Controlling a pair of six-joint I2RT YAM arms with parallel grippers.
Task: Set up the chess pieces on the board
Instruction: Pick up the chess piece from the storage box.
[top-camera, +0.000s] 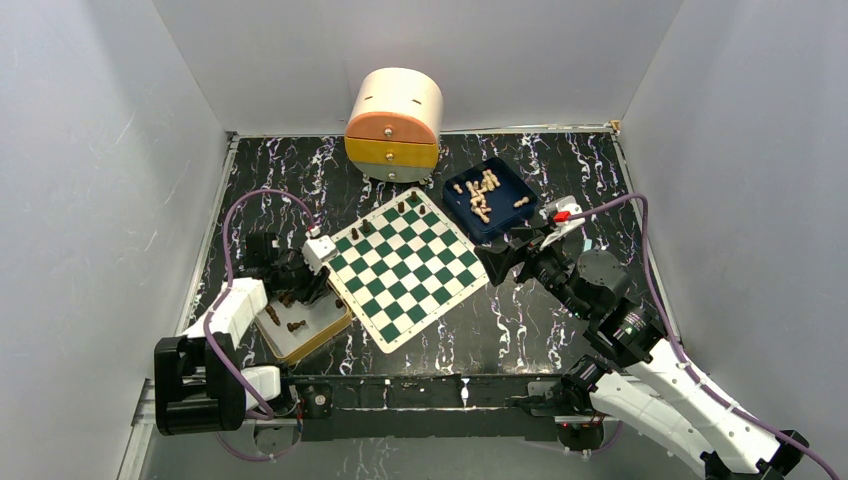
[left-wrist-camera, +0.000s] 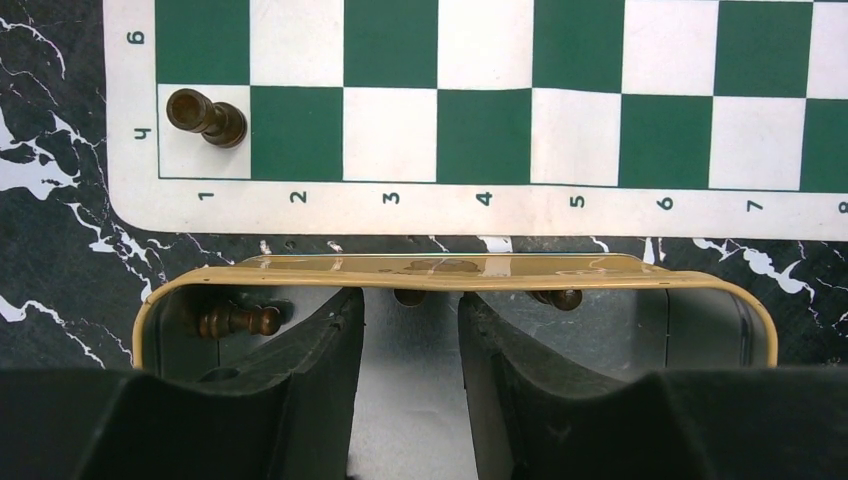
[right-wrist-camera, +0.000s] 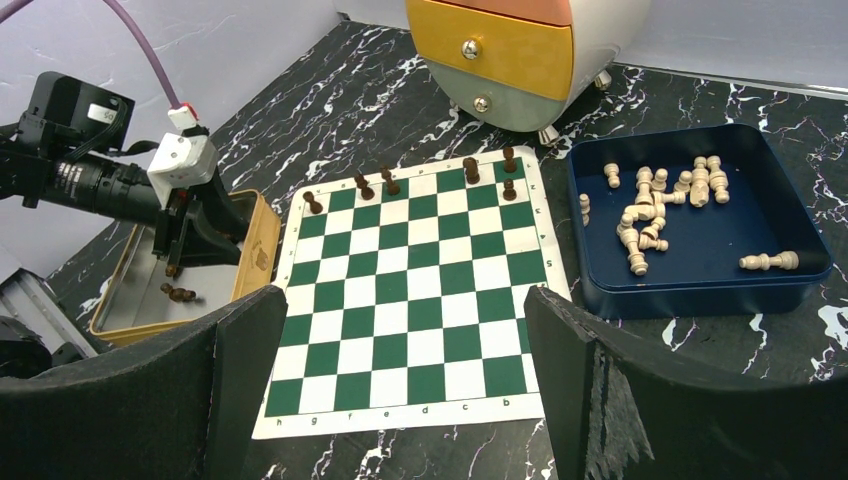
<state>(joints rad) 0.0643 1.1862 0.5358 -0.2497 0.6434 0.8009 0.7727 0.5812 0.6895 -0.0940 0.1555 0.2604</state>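
A: Your left hand (left-wrist-camera: 410, 312) sits narrow, nothing gripped, inside the tray (left-wrist-camera: 450, 272); right hand (right-wrist-camera: 405, 310) wide, empty. Dark chess pieces (left-wrist-camera: 238, 320) lie in that tray.
B: Likely light, smooth, roll-prone wood; pinch at the waist.

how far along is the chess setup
Done: six dark pieces on the board near one edge. In hand: nothing; the left hand hangs open in the tan tray over loose dark ones. Left: those, plus every pale piece in the blue tray.
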